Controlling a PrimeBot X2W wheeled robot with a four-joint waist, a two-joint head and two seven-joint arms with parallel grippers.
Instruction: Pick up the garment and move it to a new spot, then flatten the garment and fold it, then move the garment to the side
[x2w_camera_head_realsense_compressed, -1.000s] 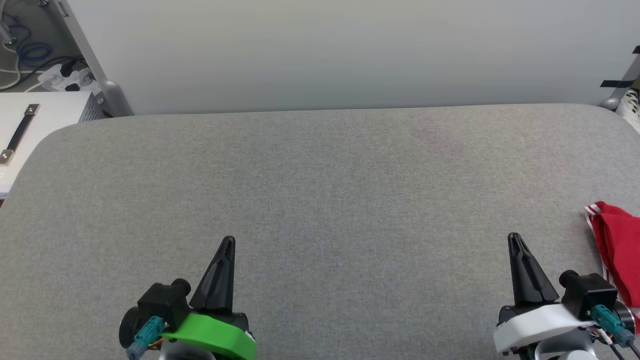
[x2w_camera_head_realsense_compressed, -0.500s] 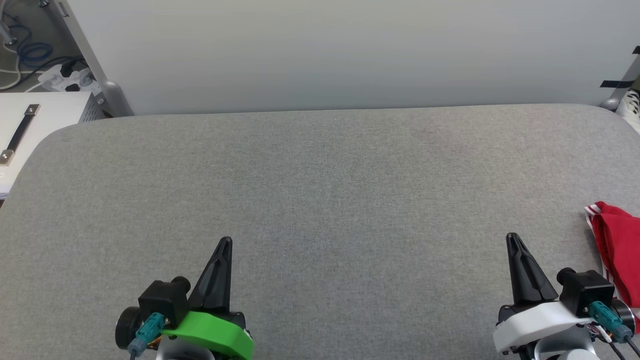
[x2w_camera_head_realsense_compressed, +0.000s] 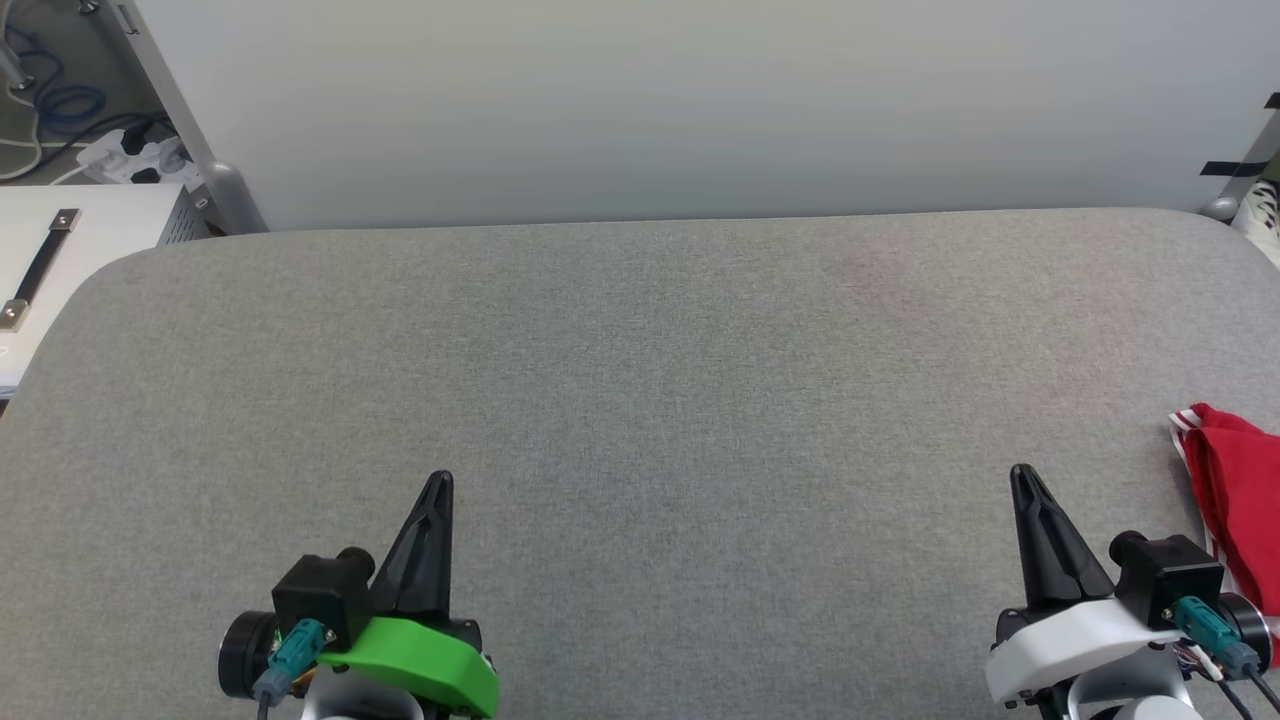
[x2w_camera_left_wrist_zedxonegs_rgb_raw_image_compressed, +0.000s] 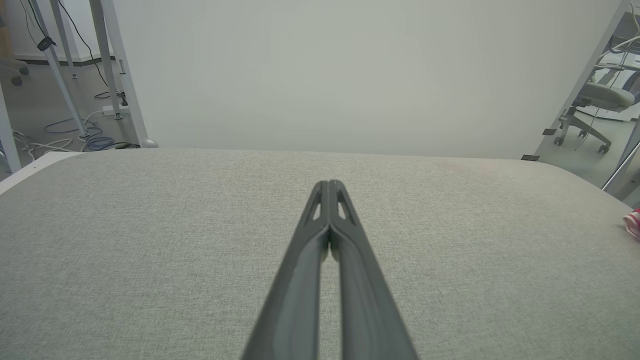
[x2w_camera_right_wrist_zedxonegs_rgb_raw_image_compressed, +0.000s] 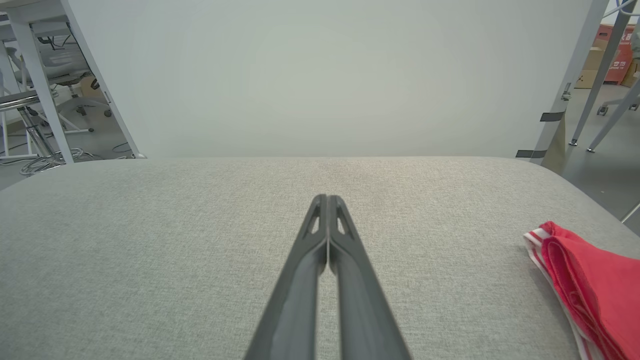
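Observation:
The garment (x2w_camera_head_realsense_compressed: 1238, 490), a red shirt with white-and-red striped trim, lies bunched at the right edge of the grey table (x2w_camera_head_realsense_compressed: 640, 380), partly cut off by the head view. It shows again as the garment (x2w_camera_right_wrist_zedxonegs_rgb_raw_image_compressed: 585, 290) at the lower right of the right wrist view, and a small corner of the garment (x2w_camera_left_wrist_zedxonegs_rgb_raw_image_compressed: 633, 223) reaches the far right of the left wrist view. My right gripper (x2w_camera_head_realsense_compressed: 1020, 475) is shut and empty, a short way left of the shirt and apart from it. My left gripper (x2w_camera_head_realsense_compressed: 440, 482) is shut and empty at the lower left.
A pale wall panel (x2w_camera_head_realsense_compressed: 680, 100) stands behind the table's far edge. A white cabinet with a black handle (x2w_camera_head_realsense_compressed: 40, 265) sits beyond the left corner, with cables and a power strip (x2w_camera_head_realsense_compressed: 130, 155) on the floor. An office chair (x2w_camera_left_wrist_zedxonegs_rgb_raw_image_compressed: 595, 107) stands past the right side.
My left gripper has drifted slightly left and forward, away from me. The right gripper has barely shifted. The garment has not moved.

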